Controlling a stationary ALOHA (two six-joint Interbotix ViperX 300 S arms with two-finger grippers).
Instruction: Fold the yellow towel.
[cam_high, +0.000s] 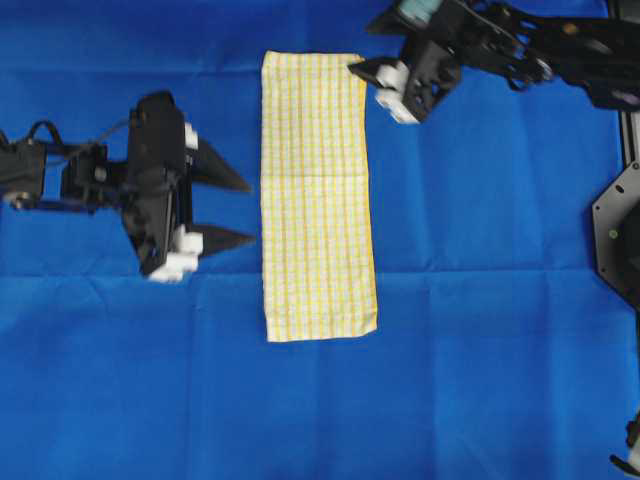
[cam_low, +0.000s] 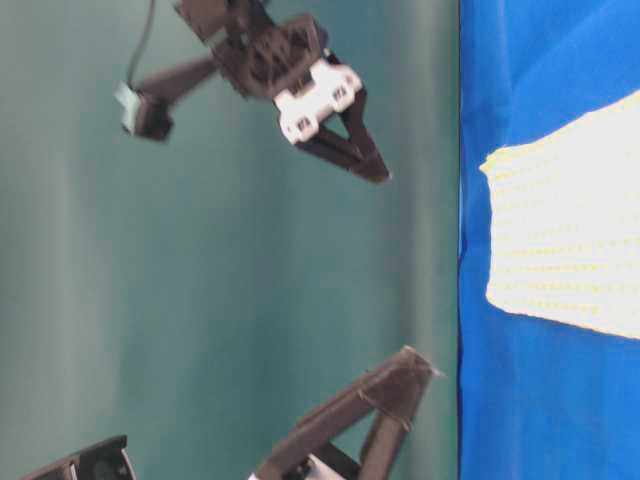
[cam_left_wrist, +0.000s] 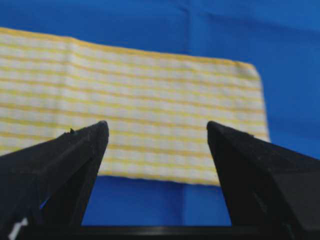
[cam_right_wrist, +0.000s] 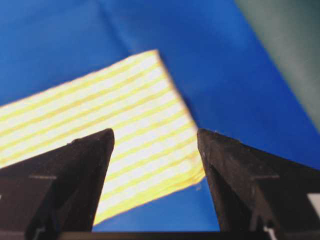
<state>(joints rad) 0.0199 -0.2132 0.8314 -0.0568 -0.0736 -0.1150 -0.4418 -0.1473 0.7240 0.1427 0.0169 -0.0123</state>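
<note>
- The left gripper sits at centre left of the overhead view, jaws spread wide and empty, tips pointing at the towel's left edge and just short of it.
- The right gripper sits at upper right of the overhead view, beside the towel's upper right corner; both wrist views show the jaws apart with nothing between them.
- The towel lies flat on the blue cloth in the middle of the overhead view, as a long narrow strip running top to bottom. A faint crosswise crease shows near its middle.
- Judged state: the strip looks already folded lengthwise; a further fold end to end may remain.
- Risk: a jaw descending on the edge may pinch the blue cloth together with the towel, since both lie flush; the underlay would then lift and drag.
- Risk: a grasp may catch only the top layer of the strip, which would open the existing fold.
- Risk: unequal travel of the two arms would skew the corners, leaving a misaligned fold.
- Containers: none are visible in any view; nothing is held inside anything.
</note>
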